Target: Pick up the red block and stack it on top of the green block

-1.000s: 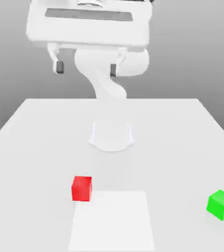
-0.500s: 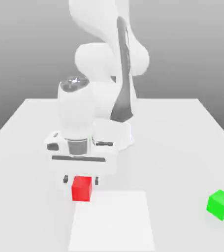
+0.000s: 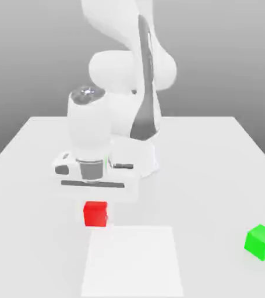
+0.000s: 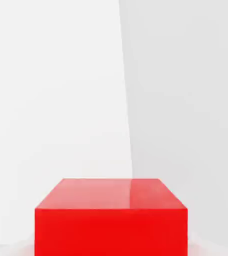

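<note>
The red block [image 3: 95,213] hangs directly under my gripper [image 3: 95,206], a little above the white table, left of centre in the exterior view. The gripper points straight down and is shut on the block, whose upper part sits tucked under the hand. In the hand view the red block [image 4: 110,215] is close up, with its top face and one side showing. The green block [image 3: 261,241] rests on the table at the exterior view's far right, near the front edge and well apart from the gripper.
The arm's white base [image 3: 135,158] stands on the table just behind the gripper. A lighter square patch [image 3: 131,262] lies on the table [image 3: 216,174] in front of the red block. Open table surface stretches between the two blocks.
The gripper came down from high above onto the red block, then shut on it. The block now sits slightly higher than before. The green block has not moved.
</note>
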